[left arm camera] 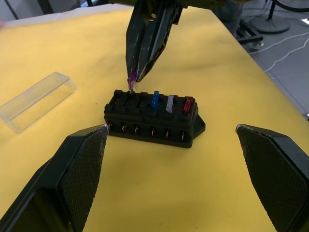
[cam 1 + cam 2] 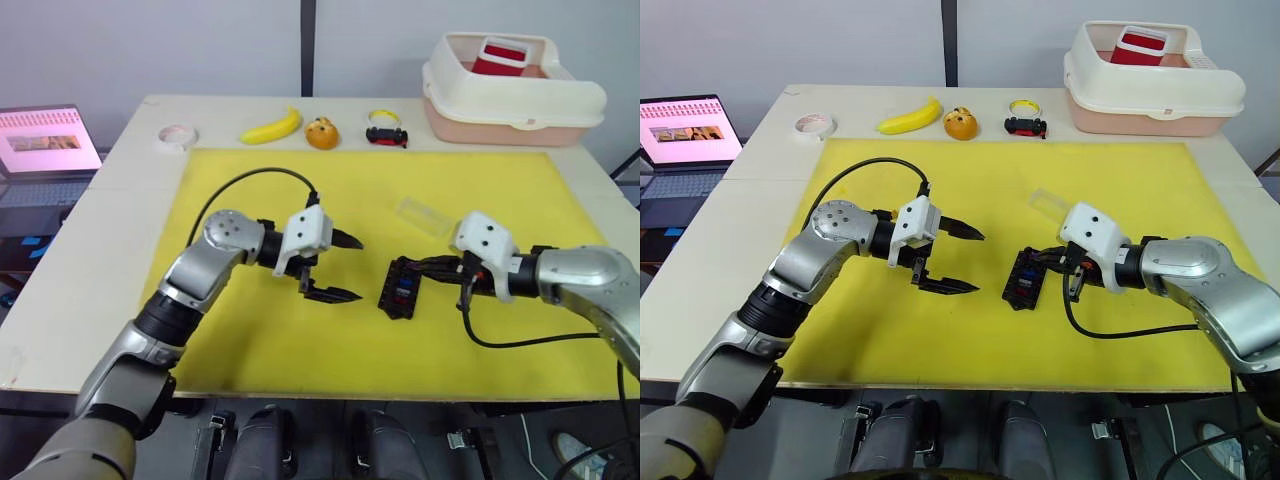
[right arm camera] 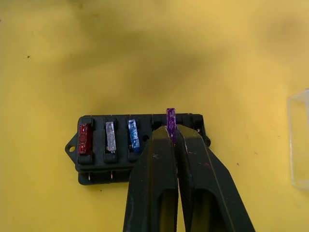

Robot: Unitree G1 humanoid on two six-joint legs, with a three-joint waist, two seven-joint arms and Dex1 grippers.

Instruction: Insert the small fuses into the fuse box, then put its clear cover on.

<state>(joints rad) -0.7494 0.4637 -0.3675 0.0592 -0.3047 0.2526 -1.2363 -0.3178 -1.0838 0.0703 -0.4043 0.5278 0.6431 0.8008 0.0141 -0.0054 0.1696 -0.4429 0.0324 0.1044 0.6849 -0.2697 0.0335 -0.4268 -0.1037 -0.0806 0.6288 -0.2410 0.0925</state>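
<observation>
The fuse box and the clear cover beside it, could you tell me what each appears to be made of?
The fuse box looks like matte black moulded plastic, with crisp ribbed slots. The clear cover seems thin glossy transparent plastic: the yellow mat shows through it, and its edges catch light.

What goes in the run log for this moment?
right tool: shut on purple fuse, at fuse box slot | seated: red, grey, blue | left tool: open, off box | clear cover: on mat, off
</observation>
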